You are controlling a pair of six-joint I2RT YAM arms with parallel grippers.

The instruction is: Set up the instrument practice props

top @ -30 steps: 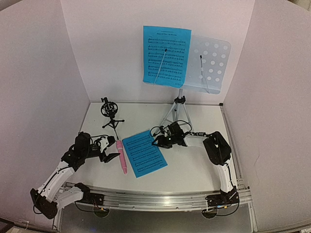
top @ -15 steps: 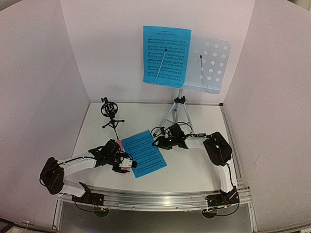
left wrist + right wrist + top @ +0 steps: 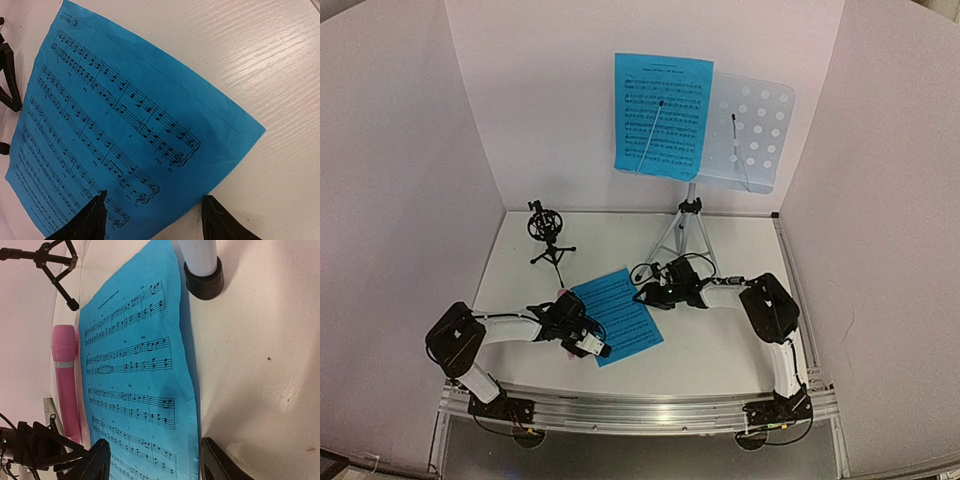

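Observation:
The pale-blue perforated music stand (image 3: 752, 130) on its silver tripod (image 3: 686, 232) stands at the back, with one blue sheet-music page (image 3: 662, 116) on its left half. A second blue page (image 3: 618, 316) (image 3: 125, 125) (image 3: 140, 375) lies flat on the table. My left gripper (image 3: 590, 346) (image 3: 154, 201) hovers open over its near-left edge, one fingertip above the paper, the other above bare table. My right gripper (image 3: 645, 293) (image 3: 153, 445) is open astride the page's right edge. The pink microphone (image 3: 65, 385) lies beside the page, mostly under my left arm in the top view. The black tripod mic holder (image 3: 548, 236) stands back left.
White walls close in the table (image 3: 730, 340) on the left, back and right. One black-capped foot of the stand's tripod (image 3: 202, 272) rests close to the page's far corner. A metal rail (image 3: 640, 405) runs along the near edge.
My left arm has swung right from beside the pink microphone to the page's near-left edge, covering the microphone, and its jaws have narrowed a little. The right arm has barely moved.

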